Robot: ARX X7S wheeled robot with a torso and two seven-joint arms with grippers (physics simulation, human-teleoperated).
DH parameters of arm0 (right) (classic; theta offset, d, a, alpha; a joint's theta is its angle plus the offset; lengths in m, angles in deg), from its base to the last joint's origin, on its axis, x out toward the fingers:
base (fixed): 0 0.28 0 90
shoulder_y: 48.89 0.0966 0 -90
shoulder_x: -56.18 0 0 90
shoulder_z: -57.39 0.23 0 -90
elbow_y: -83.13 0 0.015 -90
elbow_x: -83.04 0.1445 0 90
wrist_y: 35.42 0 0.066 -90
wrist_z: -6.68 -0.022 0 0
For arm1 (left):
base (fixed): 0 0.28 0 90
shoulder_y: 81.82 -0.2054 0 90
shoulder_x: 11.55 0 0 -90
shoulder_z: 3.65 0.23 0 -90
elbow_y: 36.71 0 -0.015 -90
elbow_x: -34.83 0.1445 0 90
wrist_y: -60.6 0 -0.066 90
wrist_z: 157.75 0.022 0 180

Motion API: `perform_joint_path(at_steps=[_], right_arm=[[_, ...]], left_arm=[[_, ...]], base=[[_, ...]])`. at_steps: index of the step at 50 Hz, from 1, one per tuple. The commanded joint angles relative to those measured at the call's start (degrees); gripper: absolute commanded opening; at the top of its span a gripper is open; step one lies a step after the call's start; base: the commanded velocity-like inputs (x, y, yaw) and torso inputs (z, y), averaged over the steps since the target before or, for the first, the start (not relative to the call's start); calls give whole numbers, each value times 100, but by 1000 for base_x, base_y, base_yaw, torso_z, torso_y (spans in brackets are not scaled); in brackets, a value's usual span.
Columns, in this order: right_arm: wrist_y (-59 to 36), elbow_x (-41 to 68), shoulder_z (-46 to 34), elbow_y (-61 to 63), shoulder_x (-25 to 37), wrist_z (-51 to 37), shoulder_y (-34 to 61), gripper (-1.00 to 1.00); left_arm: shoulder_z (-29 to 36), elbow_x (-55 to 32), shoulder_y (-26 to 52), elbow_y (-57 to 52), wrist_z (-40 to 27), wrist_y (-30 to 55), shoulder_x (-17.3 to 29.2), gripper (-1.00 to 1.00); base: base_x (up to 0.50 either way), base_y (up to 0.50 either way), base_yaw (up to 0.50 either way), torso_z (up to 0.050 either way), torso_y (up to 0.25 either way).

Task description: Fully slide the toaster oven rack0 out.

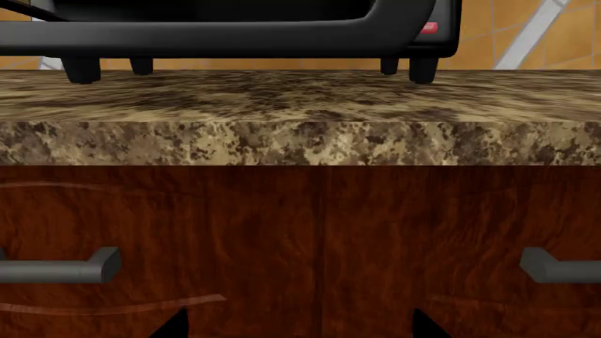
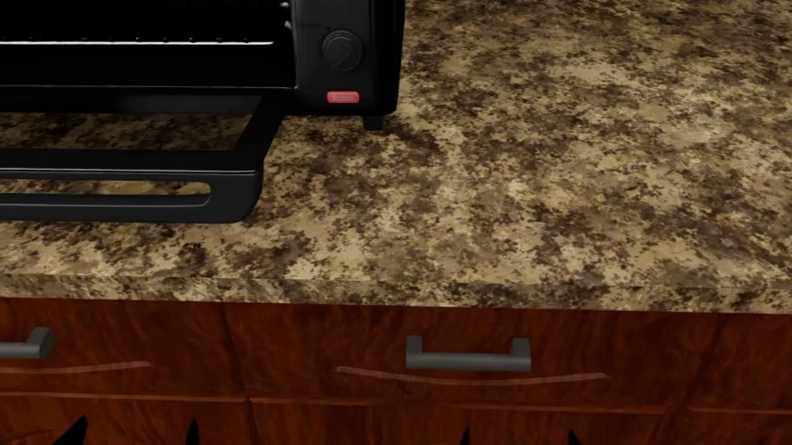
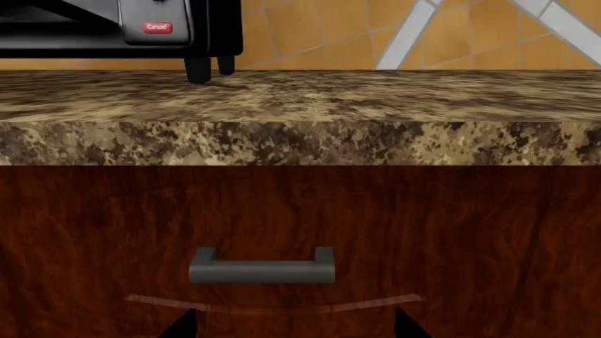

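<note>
Toaster oven: the black toaster oven (image 2: 185, 56) sits at the far left of my head view on the speckled granite counter (image 2: 557, 167), its door (image 2: 124, 185) folded down flat toward me
Rack0: inside the open cavity the rack0 (image 2: 136, 42) shows as a dashed silver-white line; its long axis runs left to right across the oven mouth, and it looks not yet drawn out
My left pincer: the left gripper (image 1: 295, 327) shows only as two dark fingertips (image 1: 174, 327) low against the wooden cabinet front (image 1: 281, 232); they stand apart with nothing between them, so I judge it open and empty
My right pincer: the right gripper (image 3: 293, 325) is the same, two dark tips spread apart before a drawer handle (image 3: 263, 269), holding nothing
Key relation: the rack lies up and forward from both pincers, above the counter edge; I judge my left arm the nearer, since its camera faces the oven door squarely
Writing: a small red button (image 3: 157, 27) reads "Cancel"; I see no brand name
</note>
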Motion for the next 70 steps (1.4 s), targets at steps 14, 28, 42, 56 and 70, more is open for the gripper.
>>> perform_joint_path(at_steps=[14, 28, 42, 56, 70], right_arm=[[-1818, 447, -1123, 1645, 992, -767, 261, 100], [-5995, 583, -932, 4631, 1354, -527, 2475, 100], [-7386, 795, -981, 4710, 1371, -305, 4233, 100], [-7378, 880, -741, 4455, 1456, -191, 4518, 100], [-7448, 987, -522, 4445, 1398, -151, 4616, 100]], left_arm=[[403, -254, -82, -1833, -400, 1514, 376, 100], [679, -13, 1483, -5249, -390, 5289, 748, 100], [626, -171, 3481, -5777, -183, 7324, 848, 100], [476, -209, 3984, -5063, -139, 7275, 954, 100], [387, -256, 3901, -4801, -149, 6988, 976, 100]], base=[[0, 0, 0, 0, 0], [0, 0, 0, 0, 0], [0, 0, 0, 0, 0], [3, 11, 0, 0, 0], [42, 154, 0, 0, 0]])
